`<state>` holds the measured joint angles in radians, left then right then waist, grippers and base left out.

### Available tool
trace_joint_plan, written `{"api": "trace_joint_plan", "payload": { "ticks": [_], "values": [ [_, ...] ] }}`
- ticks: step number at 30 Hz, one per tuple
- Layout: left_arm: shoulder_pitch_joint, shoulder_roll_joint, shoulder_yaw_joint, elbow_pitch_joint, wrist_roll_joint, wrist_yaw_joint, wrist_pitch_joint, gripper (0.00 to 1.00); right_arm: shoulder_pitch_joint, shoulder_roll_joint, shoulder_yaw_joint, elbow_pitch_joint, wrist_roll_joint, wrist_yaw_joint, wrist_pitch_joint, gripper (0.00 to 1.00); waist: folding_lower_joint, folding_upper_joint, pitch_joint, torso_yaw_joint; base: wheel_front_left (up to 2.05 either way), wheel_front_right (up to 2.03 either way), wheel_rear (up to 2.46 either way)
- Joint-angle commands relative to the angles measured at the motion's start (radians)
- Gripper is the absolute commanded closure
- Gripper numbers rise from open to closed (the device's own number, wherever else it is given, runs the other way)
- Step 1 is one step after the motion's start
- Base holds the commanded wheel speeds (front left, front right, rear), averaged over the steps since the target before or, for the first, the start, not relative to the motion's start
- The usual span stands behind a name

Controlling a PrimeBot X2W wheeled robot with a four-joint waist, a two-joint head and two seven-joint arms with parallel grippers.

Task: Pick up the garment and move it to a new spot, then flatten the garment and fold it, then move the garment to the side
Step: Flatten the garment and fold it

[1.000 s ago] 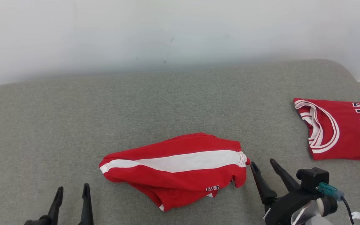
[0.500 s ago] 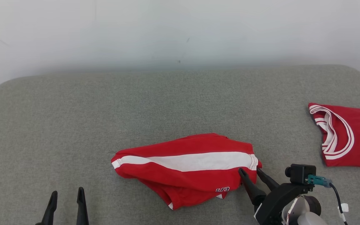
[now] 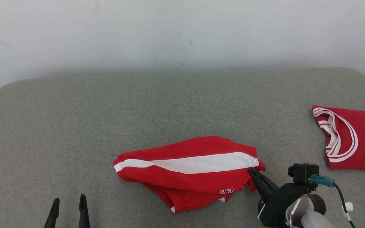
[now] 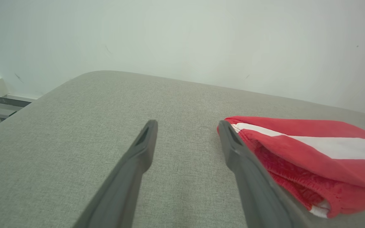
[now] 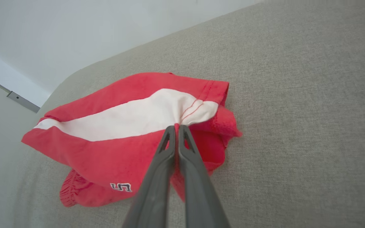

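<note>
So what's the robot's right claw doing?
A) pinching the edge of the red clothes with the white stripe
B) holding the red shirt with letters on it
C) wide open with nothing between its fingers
A: in the right wrist view the right gripper has its two fingers pressed together on the edge of the red garment, at the end of its white stripe.

The right gripper (image 3: 252, 171) is showing two long, dark, tapering fingers (image 5: 157, 177) with slotted tips, rising from a black bracket (image 3: 277, 202). A small black camera block (image 3: 303, 173) is sitting on that bracket, carrying a teal plug (image 3: 321, 180) that is trailing a thin black cable (image 3: 341, 198) with a white tag (image 3: 346, 207). The left gripper (image 3: 69, 199) is showing matching fingers.
</note>
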<state>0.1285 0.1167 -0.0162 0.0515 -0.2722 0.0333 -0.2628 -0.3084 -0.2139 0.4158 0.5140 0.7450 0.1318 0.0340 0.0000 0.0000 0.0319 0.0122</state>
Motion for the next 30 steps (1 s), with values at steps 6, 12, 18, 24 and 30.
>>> {"api": "trace_joint_plan", "payload": {
  "ticks": [6,12,18,24,30],
  "values": [
    [0.008,-0.016,0.011,0.013,0.020,-0.020,-0.002,0.00,0.054,-0.112,0.045,-0.032,-0.104,-0.002,-0.035,1.00,0.0000,0.0000,-0.011,0.001,0.00,0.00,0.00],
    [0.019,-0.031,0.039,0.012,0.020,-0.027,-0.002,0.00,0.136,-0.166,-0.020,-0.082,-0.207,-0.002,-0.012,1.00,0.0000,0.0000,-0.007,-0.024,0.00,0.00,0.00],
    [-0.007,-0.041,0.045,0.019,0.033,-0.041,-0.002,0.00,0.166,-0.146,-0.083,-0.077,-0.305,-0.002,0.016,1.00,0.0000,0.0000,0.013,-0.034,0.00,0.00,0.00],
    [-0.016,-0.048,0.047,0.034,0.043,-0.057,-0.002,0.00,0.170,-0.109,-0.145,-0.063,-0.358,-0.002,0.006,0.00,0.0000,0.0000,0.009,-0.026,0.00,0.00,0.00],
    [0.012,-0.055,0.058,0.039,0.045,-0.058,-0.002,0.00,0.198,-0.071,-0.261,-0.106,-0.423,-0.002,-0.103,0.00,0.0000,0.0000,-0.026,-0.026,0.00,0.00,0.00]
  ]
}}
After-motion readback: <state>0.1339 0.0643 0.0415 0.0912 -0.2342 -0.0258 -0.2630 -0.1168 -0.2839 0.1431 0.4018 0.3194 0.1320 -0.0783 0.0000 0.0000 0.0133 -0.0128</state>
